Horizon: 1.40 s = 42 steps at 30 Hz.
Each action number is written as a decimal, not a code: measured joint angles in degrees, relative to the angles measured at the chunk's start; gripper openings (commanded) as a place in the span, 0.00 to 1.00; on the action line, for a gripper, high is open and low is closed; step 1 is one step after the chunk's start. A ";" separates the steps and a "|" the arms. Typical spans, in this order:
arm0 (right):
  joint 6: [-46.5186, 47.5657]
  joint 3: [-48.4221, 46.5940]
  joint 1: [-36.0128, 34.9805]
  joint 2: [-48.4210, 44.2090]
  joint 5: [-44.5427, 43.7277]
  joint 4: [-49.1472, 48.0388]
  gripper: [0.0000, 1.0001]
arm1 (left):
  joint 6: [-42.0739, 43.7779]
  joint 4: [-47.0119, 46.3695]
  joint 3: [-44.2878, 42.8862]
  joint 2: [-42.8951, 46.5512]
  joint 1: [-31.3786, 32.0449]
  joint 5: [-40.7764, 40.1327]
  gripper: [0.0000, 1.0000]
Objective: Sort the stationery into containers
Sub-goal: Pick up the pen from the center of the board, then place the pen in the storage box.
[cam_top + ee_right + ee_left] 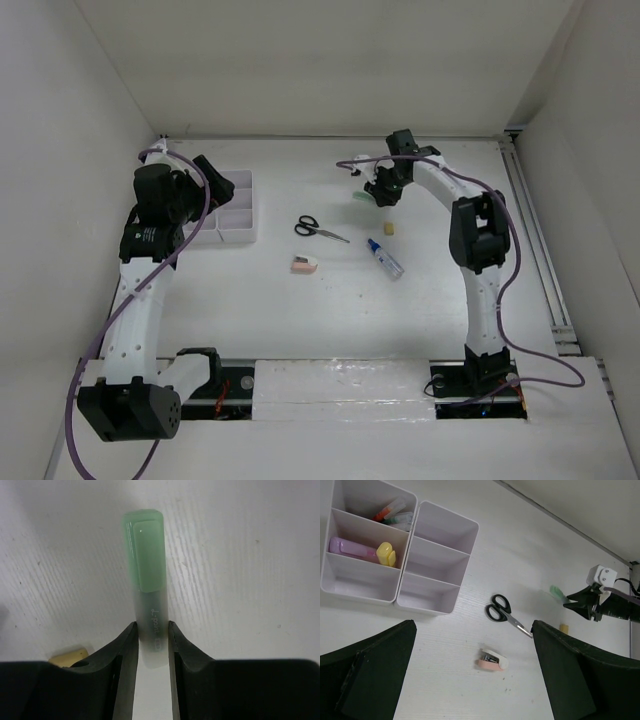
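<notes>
My right gripper [376,192] [151,627] is shut on a green highlighter [146,575], which also shows in the top view [358,201] and the left wrist view [559,593], close over the table at the far middle. My left gripper [222,190] [473,625] is open and empty, hovering beside the white organiser tray [250,215] [412,535]. The tray holds a purple highlighter [350,549], a yellow highlighter [386,554] and red-tipped pens [395,515]. Black-handled scissors [318,229] [506,614], a pink-white stapler [304,265] [493,661] and a blue-capped tube [385,258] lie mid-table.
A small yellow block [391,229] [564,628] [67,655] lies just beside the right gripper. White walls enclose the table on the left, right and back. The tray's three right-hand compartments [437,562] hold nothing.
</notes>
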State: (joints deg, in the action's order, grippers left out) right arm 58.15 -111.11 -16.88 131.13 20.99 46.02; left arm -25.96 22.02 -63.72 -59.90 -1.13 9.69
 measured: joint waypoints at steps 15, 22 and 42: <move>-36.63 6.84 -12.31 -21.27 -13.31 -17.68 0.00 | 0.15 -8.15 2.29 0.66 0.00 16.85 1.00; -57.81 16.31 -31.76 -31.08 -20.44 -27.23 0.00 | -0.59 -13.16 3.54 1.11 0.00 23.69 1.00; -71.12 10.19 -40.30 -30.56 -25.40 -28.09 0.00 | -1.31 -17.07 6.21 2.71 0.00 29.94 0.93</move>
State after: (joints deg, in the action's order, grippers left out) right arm -12.97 -100.92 -57.19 100.57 -4.40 17.93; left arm -27.27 4.95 -57.52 -57.19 -1.13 39.64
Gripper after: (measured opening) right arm 0.318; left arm 0.929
